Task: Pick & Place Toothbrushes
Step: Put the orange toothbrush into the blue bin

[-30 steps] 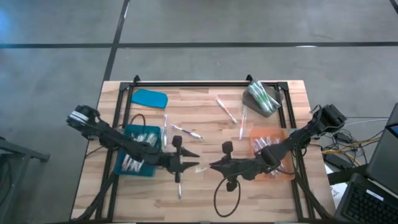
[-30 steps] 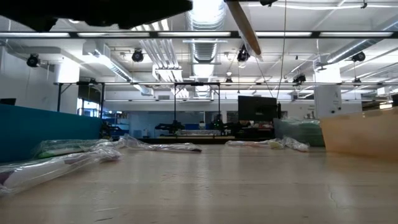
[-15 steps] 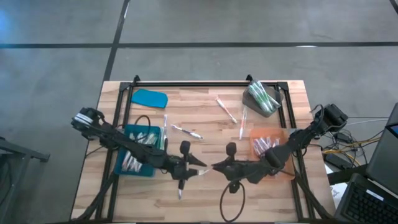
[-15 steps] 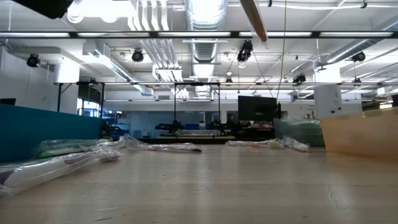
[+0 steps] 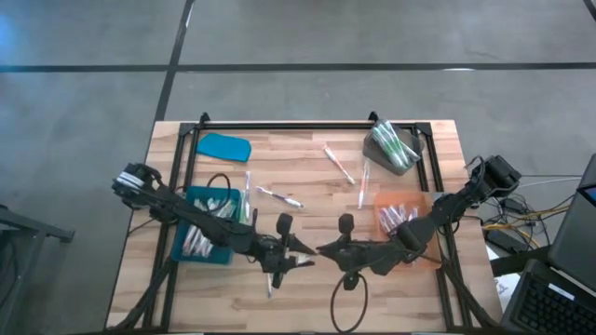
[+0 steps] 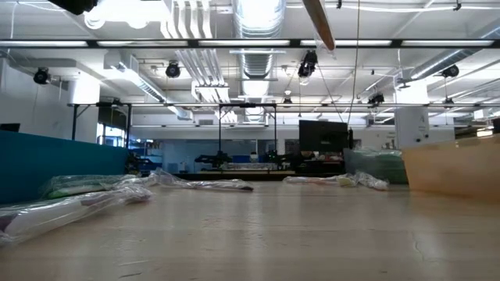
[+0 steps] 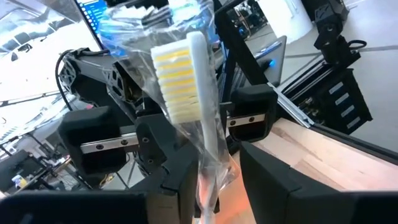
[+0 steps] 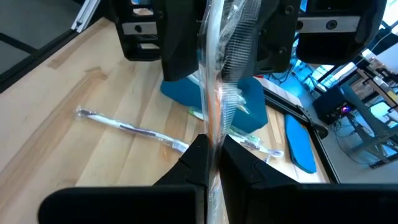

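- Above the near middle of the table (image 5: 307, 167), the left claw (image 5: 300, 253) and right claw (image 5: 321, 250) meet tip to tip.
- Both pinch one wrapped toothbrush (image 7: 198, 106) held between them, yellow bristles showing.
- More toothbrushes lie loose mid-table (image 5: 279, 196) and fill the teal tray (image 5: 182, 249) at left.

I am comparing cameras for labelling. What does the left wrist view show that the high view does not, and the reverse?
Only the left wrist view shows the yellow bristles of the clear-wrapped white toothbrush. Only the high view shows the teal tray, the orange tray and loose wrapped toothbrushes. Both show the left gripper and the right gripper meeting at that toothbrush.
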You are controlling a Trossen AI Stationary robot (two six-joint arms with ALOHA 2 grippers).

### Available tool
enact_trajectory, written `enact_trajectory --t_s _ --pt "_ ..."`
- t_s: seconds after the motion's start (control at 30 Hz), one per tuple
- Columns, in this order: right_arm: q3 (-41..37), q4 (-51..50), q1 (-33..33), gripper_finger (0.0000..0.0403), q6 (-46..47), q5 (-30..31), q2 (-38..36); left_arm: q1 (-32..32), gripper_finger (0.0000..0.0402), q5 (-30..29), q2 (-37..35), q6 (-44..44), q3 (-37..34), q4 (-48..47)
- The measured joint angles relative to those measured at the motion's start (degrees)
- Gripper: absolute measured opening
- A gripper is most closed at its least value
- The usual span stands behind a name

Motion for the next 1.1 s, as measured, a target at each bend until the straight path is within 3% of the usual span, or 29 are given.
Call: enact_trajectory --t_s 0.43,0.83,1.1 --pt "-0.02 -0.06 0.0 0.0013 0.04 -0.22 0.02 0.02 0.0025 0.0 -0.07 0.23 0.15 0.03" --pt "-0.02 -0.16 0.0 0.0016 1.2 -0.32 0.04 0.02 0.0026 0.02 -0.09 -0.57 0.15 -0.23" --pt "-0.07 -3.49 -0.02 0.0101 6.86 0.45 -1.57 -0.02 0.0023 -1.73 -0.17 -0.72 0.13 -1.02"
